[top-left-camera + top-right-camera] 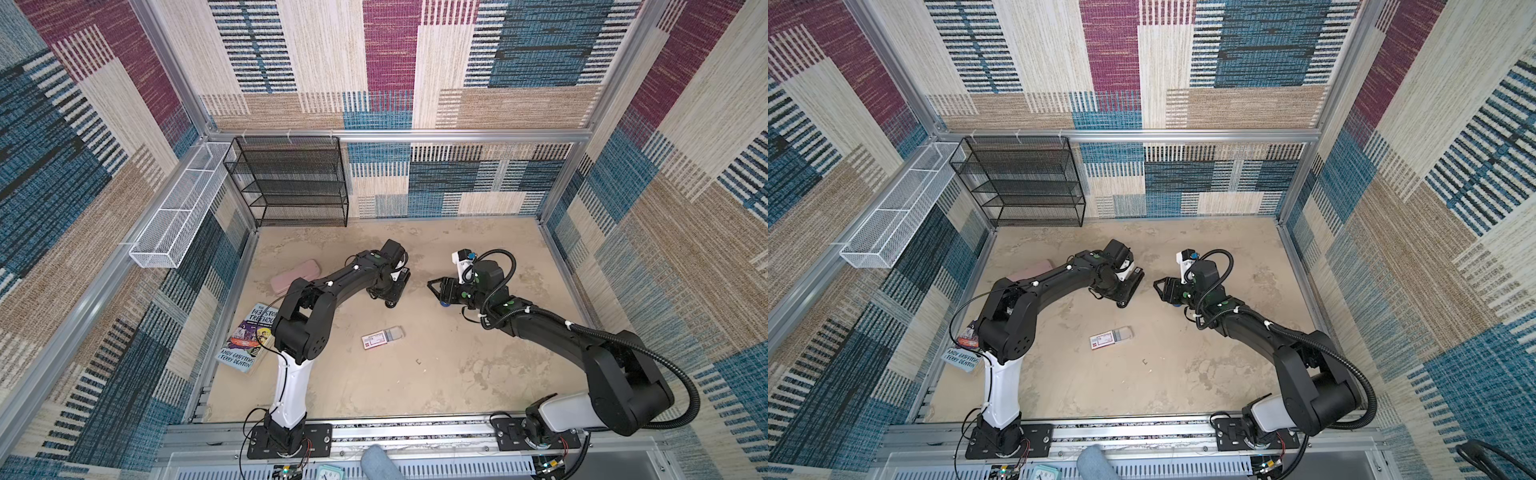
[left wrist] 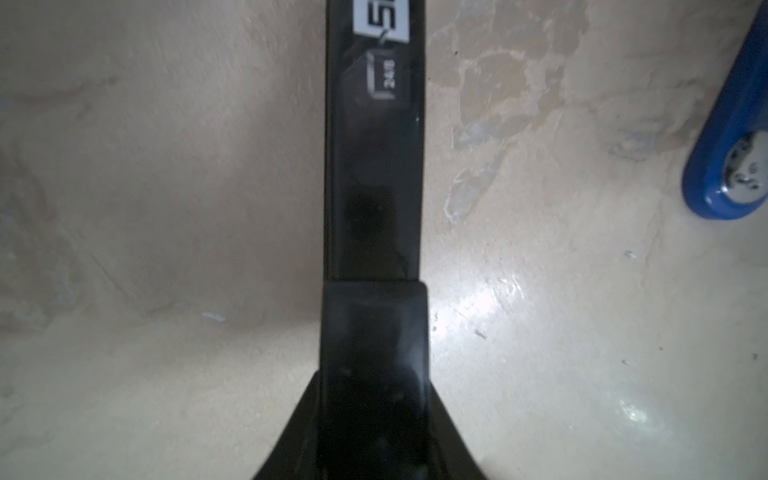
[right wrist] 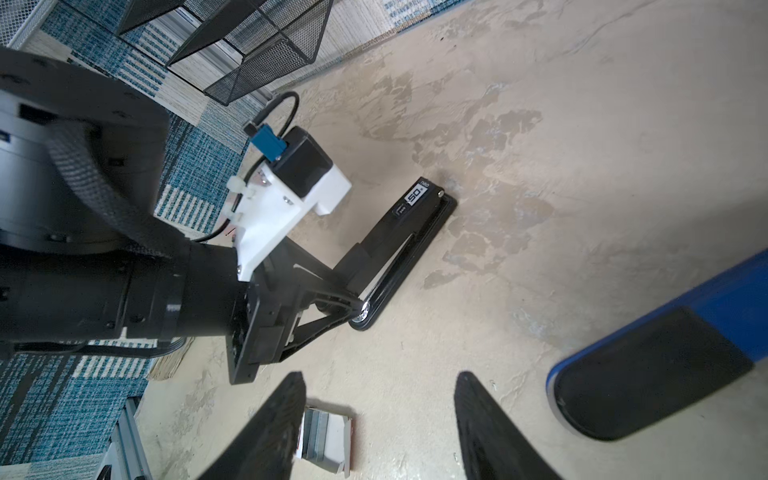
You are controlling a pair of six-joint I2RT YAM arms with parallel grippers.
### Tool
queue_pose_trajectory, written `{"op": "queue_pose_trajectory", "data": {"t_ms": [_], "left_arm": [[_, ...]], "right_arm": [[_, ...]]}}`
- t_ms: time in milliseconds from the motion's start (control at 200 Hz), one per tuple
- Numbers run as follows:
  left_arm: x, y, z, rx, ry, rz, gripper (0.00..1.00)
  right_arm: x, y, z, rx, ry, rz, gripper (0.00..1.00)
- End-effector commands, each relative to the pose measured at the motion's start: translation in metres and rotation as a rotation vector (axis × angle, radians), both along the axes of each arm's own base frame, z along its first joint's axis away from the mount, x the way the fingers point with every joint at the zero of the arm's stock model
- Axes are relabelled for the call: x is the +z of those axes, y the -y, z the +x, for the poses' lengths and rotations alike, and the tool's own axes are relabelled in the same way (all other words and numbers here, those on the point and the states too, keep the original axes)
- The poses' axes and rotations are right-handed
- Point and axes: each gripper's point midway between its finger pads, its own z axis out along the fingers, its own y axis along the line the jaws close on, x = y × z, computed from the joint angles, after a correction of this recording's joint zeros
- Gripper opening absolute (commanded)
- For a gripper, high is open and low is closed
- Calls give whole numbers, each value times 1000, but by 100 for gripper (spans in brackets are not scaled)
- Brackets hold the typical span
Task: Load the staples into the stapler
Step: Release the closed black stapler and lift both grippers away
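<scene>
The black stapler [image 1: 398,286] lies on the beige floor behind the middle, and in the left wrist view its long top arm [image 2: 374,166] fills the centre. My left gripper [image 1: 386,293] is at its front end, with a finger pressed against each side [image 2: 374,380]. The right wrist view shows this grip [image 3: 353,293] on the stapler [image 3: 399,237]. The staples sit in a small white box [image 1: 382,338] nearer the front, with its grey tray slid out and the strips showing [image 3: 326,432]. My right gripper [image 1: 433,288] hangs open and empty [image 3: 379,376], facing the stapler.
A blue object with a metal plate on its end [image 2: 731,149] lies under the right gripper [image 3: 665,365]. A pink pencil case [image 1: 295,276] and a book [image 1: 249,336] lie at the left. A black mesh rack [image 1: 286,183] and a white mesh basket [image 1: 178,208] stand at the back left.
</scene>
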Motion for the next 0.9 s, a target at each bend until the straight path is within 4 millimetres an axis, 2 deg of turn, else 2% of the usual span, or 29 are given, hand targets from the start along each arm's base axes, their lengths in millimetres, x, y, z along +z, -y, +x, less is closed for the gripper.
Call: {"op": "queue_pose_trajectory", "data": {"t_ms": [0,200,361,526,626,731,891], "left_arm": [[-14,-6,-14,-2,-72,33,10],[-14,-6,-12,-4,-80,47,9],[9,1,-1,1,-46,19,15],[22,9,11,13,-21,0,29],[23,12,14,14,-28,-5,43],[32,14,14,8,-22,-20,46],[59,10,10,13,19,-43,48]], "right_arm": [[6,0,3,-10,21,2,61],[9,0,4,-14,25,8,61],[15,2,5,-22,36,5,61],[19,5,5,-34,41,0,62],[20,8,3,-40,42,-1,62],[22,11,2,-47,46,-4,62],[27,17,0,-57,55,-11,67]]}}
